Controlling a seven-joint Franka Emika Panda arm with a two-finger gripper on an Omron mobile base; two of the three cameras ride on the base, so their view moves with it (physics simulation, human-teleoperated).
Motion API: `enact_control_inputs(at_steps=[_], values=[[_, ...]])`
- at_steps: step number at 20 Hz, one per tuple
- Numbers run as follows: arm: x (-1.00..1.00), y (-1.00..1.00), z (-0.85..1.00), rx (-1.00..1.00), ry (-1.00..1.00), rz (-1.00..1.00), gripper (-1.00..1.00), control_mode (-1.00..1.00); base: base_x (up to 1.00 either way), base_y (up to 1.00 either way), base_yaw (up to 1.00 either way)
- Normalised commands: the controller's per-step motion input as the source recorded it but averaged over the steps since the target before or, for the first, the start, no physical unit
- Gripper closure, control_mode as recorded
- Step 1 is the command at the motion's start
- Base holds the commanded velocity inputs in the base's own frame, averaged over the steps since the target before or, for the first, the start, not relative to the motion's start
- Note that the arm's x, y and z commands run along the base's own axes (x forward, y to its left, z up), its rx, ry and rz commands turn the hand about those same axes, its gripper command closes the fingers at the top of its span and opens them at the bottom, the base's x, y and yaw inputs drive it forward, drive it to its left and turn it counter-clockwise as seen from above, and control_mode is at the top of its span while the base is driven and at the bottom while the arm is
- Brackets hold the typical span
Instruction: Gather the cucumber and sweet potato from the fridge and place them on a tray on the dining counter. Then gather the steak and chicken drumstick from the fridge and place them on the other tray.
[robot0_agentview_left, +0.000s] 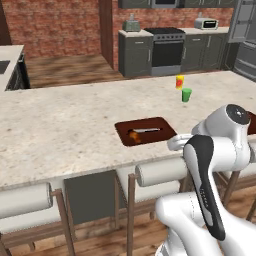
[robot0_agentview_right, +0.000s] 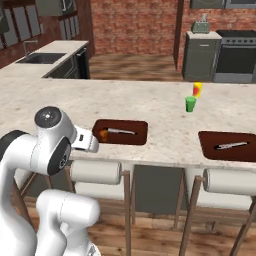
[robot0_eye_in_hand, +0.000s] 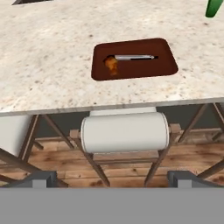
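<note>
Left base view: the dining counter (robot0_agentview_left: 60, 125) is a broad slab of pale speckled stone with a straight front edge. On it lies a flat, dark brown, round-cornered rectangular tray (robot0_agentview_left: 145, 131) carrying a small orange sweet potato (robot0_agentview_left: 134, 135) at its left end and a slim grey stick-like piece (robot0_agentview_left: 146, 130), possibly the cucumber, though it cannot be identified with certainty. Beyond the tray stand a green cup (robot0_agentview_left: 186, 94) and a yellow and red container (robot0_agentview_left: 179, 82). The white arm blocks the lower right, and the gripper's white hand pokes out to the left of it here. Right base view: the same tray (robot0_agentview_right: 120, 132) sits just beyond the arm's forward end, and a second tray (robot0_agentview_right: 229, 145), matching in colour and shape, lies well apart to the right with another grey stick-like piece (robot0_agentview_right: 231, 145) on it; the left view catches only a sliver of it. White cylindrical stool cushions (robot0_agentview_right: 95, 171) on wooden frames line the counter front. Hand view: the two dark fingertips of the gripper (robot0_eye_in_hand: 111, 178) stand wide apart with nothing between them, over a white stool cushion (robot0_eye_in_hand: 124, 132) and plank floor. The tray (robot0_eye_in_hand: 131, 65) with the sweet potato (robot0_eye_in_hand: 110, 64) lies ahead, on the counter and clear of the fingers.
</note>
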Motion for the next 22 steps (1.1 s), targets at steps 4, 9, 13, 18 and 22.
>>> enact_control_inputs(at_steps=[4,9,13,18,22], values=[[0.00,0.00,0.00,0.00,0.00,0.00,-1.00,1.00,0.00,-0.74,-0.09],[0.00,0.00,0.00,0.00,0.00,0.00,-1.00,1.00,0.00,-0.95,-0.07],[0.00,0.00,0.00,0.00,0.00,0.00,-1.00,1.00,0.12,-0.89,-0.05],[0.00,0.00,0.00,0.00,0.00,0.00,-1.00,1.00,0.30,-0.91,-0.07],[0.00,0.00,0.00,0.00,0.00,0.00,-1.00,1.00,0.31,-0.99,-0.05]])
